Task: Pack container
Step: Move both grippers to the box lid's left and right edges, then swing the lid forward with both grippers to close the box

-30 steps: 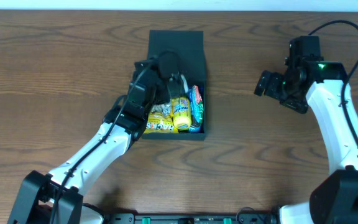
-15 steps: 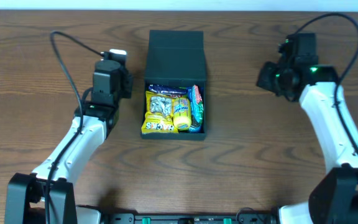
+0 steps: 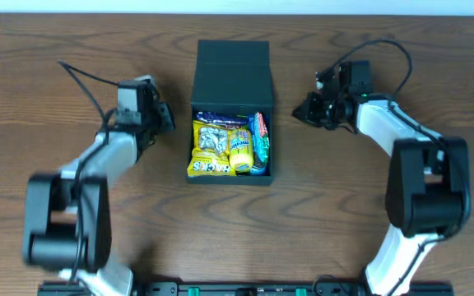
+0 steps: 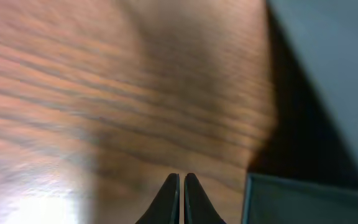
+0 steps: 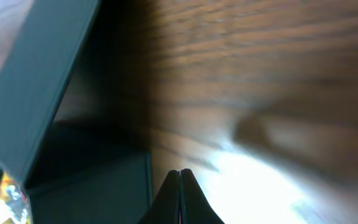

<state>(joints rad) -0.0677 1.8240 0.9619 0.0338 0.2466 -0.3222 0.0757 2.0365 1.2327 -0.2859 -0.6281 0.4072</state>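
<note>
The dark teal container (image 3: 230, 178) stands open at the table's middle, its flap lid (image 3: 233, 72) folded back behind it. Inside lie yellow snack packets (image 3: 212, 150) and a red and green packet (image 3: 259, 136). My left gripper (image 3: 169, 120) sits just left of the box, pointing at it, shut and empty. My right gripper (image 3: 297, 113) sits just right of the box, also shut and empty. The left wrist view shows the closed left gripper (image 4: 181, 177) over bare wood beside the box wall (image 4: 303, 199). In the right wrist view the right gripper (image 5: 179, 172) is closed next to the box wall (image 5: 86, 186).
Wooden table (image 3: 360, 222) all around the box. Both arms' cables arch above their wrists (image 3: 81, 78). The table's far edge runs along the top of the overhead view.
My left gripper has left the space above the box, moved out to its left side and shut. My right gripper has swung left toward the box and shut.
</note>
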